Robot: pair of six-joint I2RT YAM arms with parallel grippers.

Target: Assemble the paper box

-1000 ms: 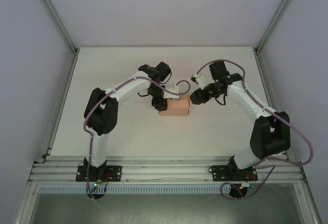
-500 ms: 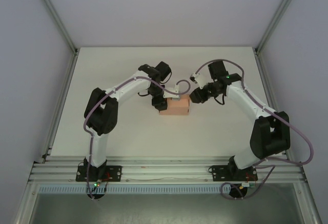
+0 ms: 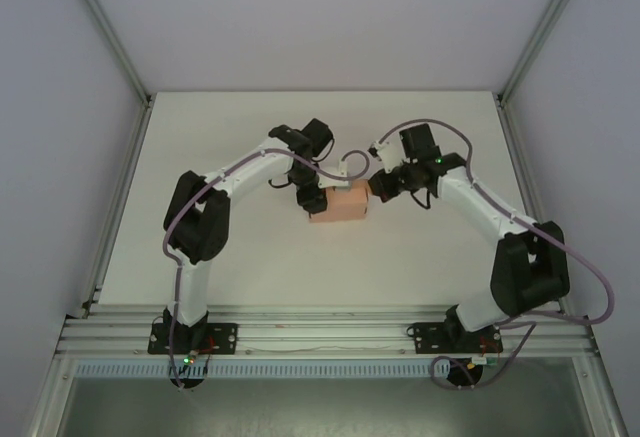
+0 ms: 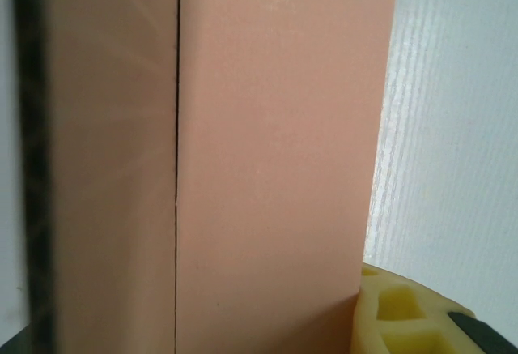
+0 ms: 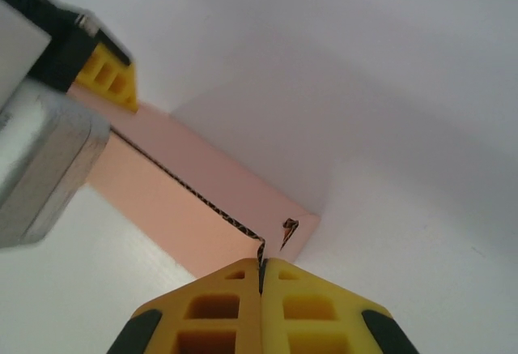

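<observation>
On the bench [image 3: 250,257], the paper box [image 3: 340,207] lies between the tools: the left tool [image 3: 313,200] grasps one end, the clenched right tool [image 5: 261,269] touches the other.

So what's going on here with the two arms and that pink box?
Two robot arms are working on a salmon-pink paper box, which sits folded into shape in the middle of the white table. The left hand is at the box's left end and seems to grip it between its fingers, steadying it. The right hand has its fingers shut together, with the tips at the box's right end by a seam along the top edge, as if pressing a flap home.
</observation>
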